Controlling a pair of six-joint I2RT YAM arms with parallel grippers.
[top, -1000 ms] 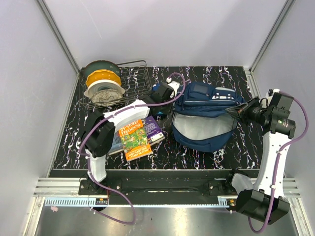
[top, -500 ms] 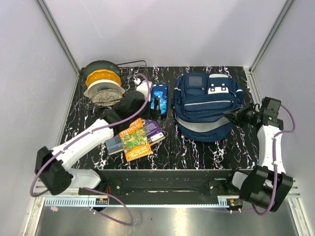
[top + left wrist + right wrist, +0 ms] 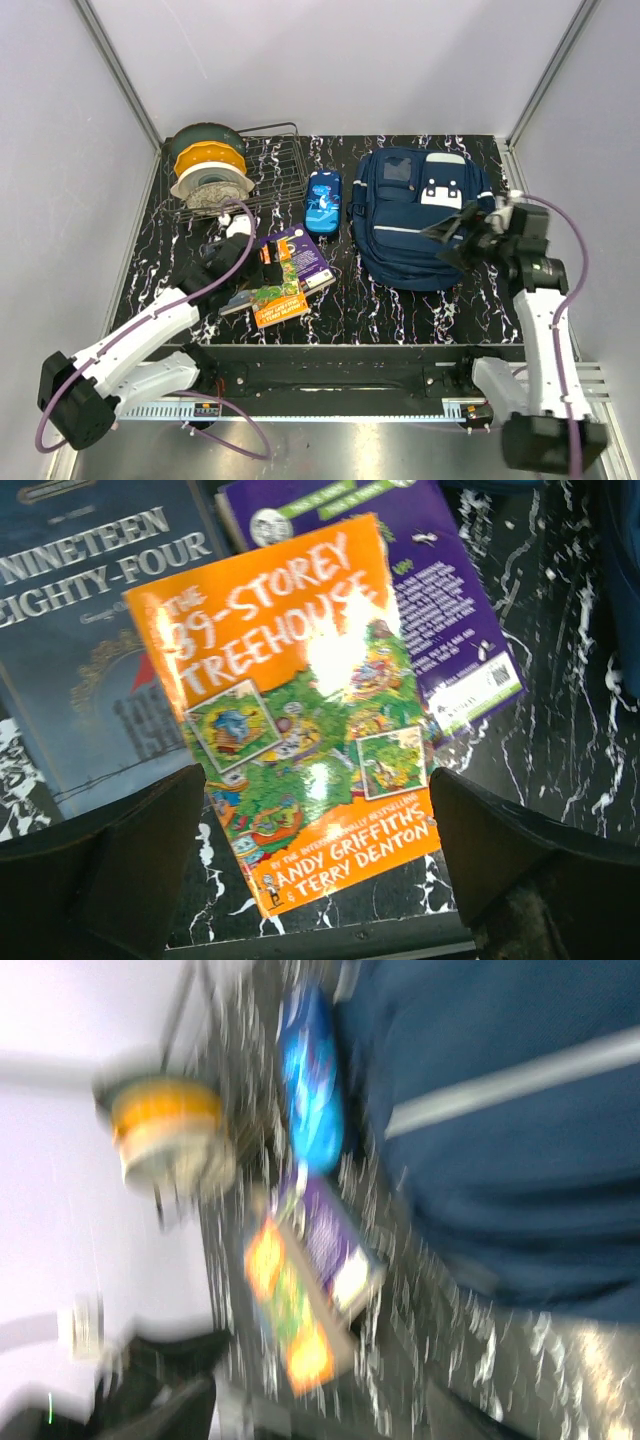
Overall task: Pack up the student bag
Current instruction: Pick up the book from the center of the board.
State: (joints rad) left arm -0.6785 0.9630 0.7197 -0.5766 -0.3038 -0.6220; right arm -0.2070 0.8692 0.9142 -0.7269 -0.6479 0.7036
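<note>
Far left, bowls and plates sit in a wire rack [image 3: 280, 165]. The left claw [image 3: 315, 780] hovers with fingers wide apart over the orange book [image 3: 310, 730], which lies on top of a purple book [image 3: 440, 610] and a dark blue one [image 3: 80, 630]. Next, the pencil case [image 3: 323, 203]. The backpack [image 3: 410, 215] lies flat on the table's right half, pockets up. The right claw [image 3: 440, 243] is spread open at its right edge, gripping nothing.

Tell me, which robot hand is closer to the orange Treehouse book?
Left. The left gripper hovers right above the orange Treehouse book, jaws open either side of it. The right gripper is far off, by the student bag.
</note>
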